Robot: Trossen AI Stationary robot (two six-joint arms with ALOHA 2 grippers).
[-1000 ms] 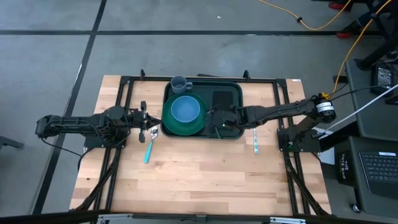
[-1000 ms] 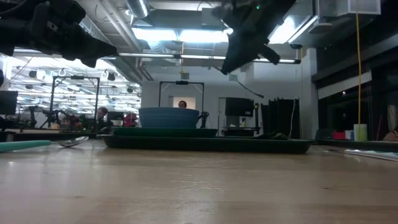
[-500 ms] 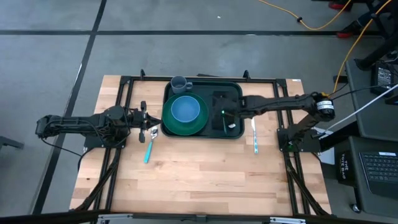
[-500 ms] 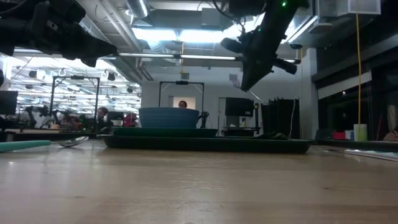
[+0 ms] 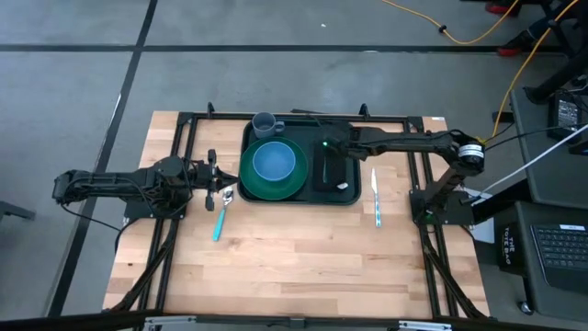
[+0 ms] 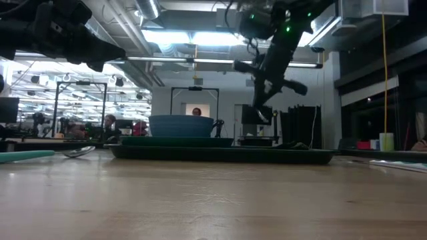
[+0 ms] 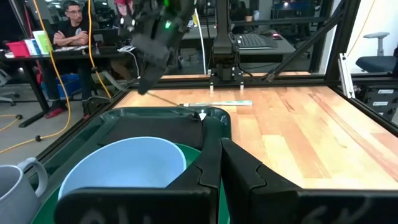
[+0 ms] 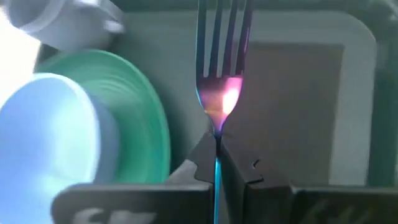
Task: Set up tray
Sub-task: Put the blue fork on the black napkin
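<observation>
The dark green tray (image 5: 299, 200) lies at the table's far middle. On it are a green plate (image 5: 266, 188) with a blue bowl (image 5: 273, 161), a grey cup (image 5: 266, 122) and a flat black rectangle (image 5: 333, 165). My right gripper (image 5: 323, 145) is above the tray's far part, between plate and black rectangle, shut on a fork (image 8: 222, 37) with a teal handle. My left gripper (image 5: 213, 175) is shut and empty at the tray's left edge, above a teal-handled spoon (image 5: 221, 204) that lies on the table. My right gripper pinches the fork between its two fingers at the neck (image 8: 217, 127), just behind the tines. The teal handle (image 8: 216, 177) runs back between the fingers, which lie along the fork. The fork is lifted clear, its tines pointing forward over the tray (image 8: 186, 81).
A teal-handled knife (image 5: 376, 204) lies on the wood right of the tray. Black frame rails (image 5: 188, 147) run along the table's left, right and far sides. The near half of the table (image 5: 294, 267) is bare wood. People sit in the room beyond (image 7: 71, 28).
My right gripper has carried the fork from the tray's near right part toward the table's far edge, staying above the tray and turning as it went. The fork has stayed in its hold. The plate, bowl, cup and spoon have not moved.
</observation>
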